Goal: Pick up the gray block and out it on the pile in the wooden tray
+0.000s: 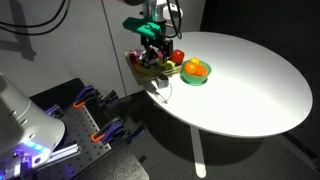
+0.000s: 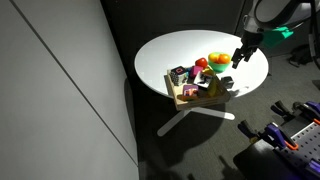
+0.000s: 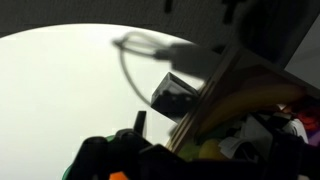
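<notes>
The gray block (image 3: 174,98) lies on the white table, right against the outer edge of the wooden tray (image 3: 208,95); a thin cable loops by it. The tray (image 1: 140,66) holds a pile of toy food, including a yellow banana-like piece (image 3: 250,100), and also shows in an exterior view (image 2: 190,99). My gripper (image 1: 151,46) hangs above the table beside the tray, empty, with its fingers apart. In the wrist view its dark fingers (image 3: 190,152) fill the bottom edge, above and short of the block. It also shows in an exterior view (image 2: 240,58).
A green bowl (image 1: 196,71) with orange and yellow fruit stands on the round white table (image 1: 250,80) just beside the tray, also in an exterior view (image 2: 217,62). The tray sits near the table's edge. Dark clamps with orange tips grip the dark bench at my base.
</notes>
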You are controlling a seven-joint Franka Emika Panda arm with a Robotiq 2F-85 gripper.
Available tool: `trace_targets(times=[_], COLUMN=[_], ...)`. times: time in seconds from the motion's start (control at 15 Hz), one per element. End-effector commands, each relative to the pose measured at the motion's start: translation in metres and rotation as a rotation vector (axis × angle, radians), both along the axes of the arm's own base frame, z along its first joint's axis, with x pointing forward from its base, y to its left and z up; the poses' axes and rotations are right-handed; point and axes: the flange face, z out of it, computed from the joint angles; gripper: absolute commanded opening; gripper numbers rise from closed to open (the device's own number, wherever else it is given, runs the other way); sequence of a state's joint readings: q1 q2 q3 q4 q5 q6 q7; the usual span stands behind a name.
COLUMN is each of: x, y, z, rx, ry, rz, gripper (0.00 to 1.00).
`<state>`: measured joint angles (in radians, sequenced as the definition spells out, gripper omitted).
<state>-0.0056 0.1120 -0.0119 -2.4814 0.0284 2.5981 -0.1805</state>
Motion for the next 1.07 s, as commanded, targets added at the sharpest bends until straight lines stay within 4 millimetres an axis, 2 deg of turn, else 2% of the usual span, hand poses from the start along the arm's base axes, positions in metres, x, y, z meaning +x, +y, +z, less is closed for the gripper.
trace_targets(times=[0.0,0.13,0.2,0.67,1.0], x=[0.011,0.014,0.006,0.01,0.01], y=[-0.01,-0.012,-0.005,-0.006,-0.005], z=[-0.005,-0.001,-0.006,-0.002,-0.033], rx=[-0.037,-0.037,-0.027,-0.028,-0.026], ry=[-0.04,-0.052,-0.031,-0.043,-0.025], rz=[0.064,0.06,0.034,0.041,0.073], gripper=[1.0,1.0,1.0,1.0,1.0])
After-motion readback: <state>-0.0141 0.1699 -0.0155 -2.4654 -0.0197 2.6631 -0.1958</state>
